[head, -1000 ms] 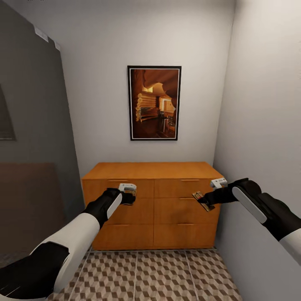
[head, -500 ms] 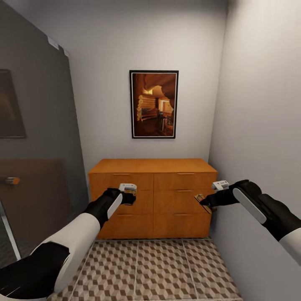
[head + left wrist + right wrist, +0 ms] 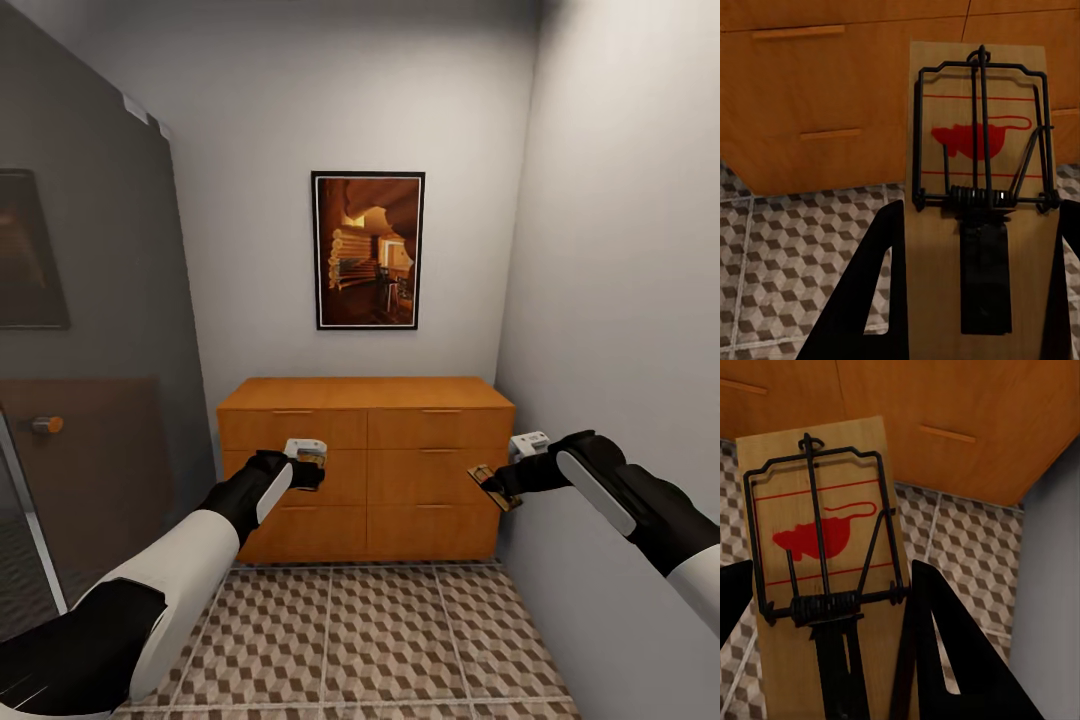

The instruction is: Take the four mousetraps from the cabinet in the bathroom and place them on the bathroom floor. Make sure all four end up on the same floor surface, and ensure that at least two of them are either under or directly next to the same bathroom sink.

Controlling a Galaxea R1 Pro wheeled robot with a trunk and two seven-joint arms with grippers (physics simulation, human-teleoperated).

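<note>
While both arms are held out at mid-frame in the head view, a mousetrap is carried in each end effector, so two of the four can be moved in one trip. The left end effector (image 3: pixel 312 462) is closed on the left mousetrap (image 3: pixel 979 195), seen in the left wrist view as a pale wooden board with a red mouse print and a dark wire spring, gripped by its edges between the black fingers (image 3: pixel 866 300). The right end effector (image 3: pixel 497 482) is likewise clamped on the right mousetrap (image 3: pixel 821 562), which appears in the head view as a small brown board tilted ahead of the hand. Gripping by the board edges is judged to keep the fingers clear of the wire mechanisms. The cabinet (image 3: pixel 365 465) stands at centre frame against the back wall, its drawers shut, below a framed picture (image 3: pixel 368 250). The bathroom floor (image 3: pixel 330 640) fills the lower frame; no trap is seen lying on it, so placement is judged not yet done.
</note>
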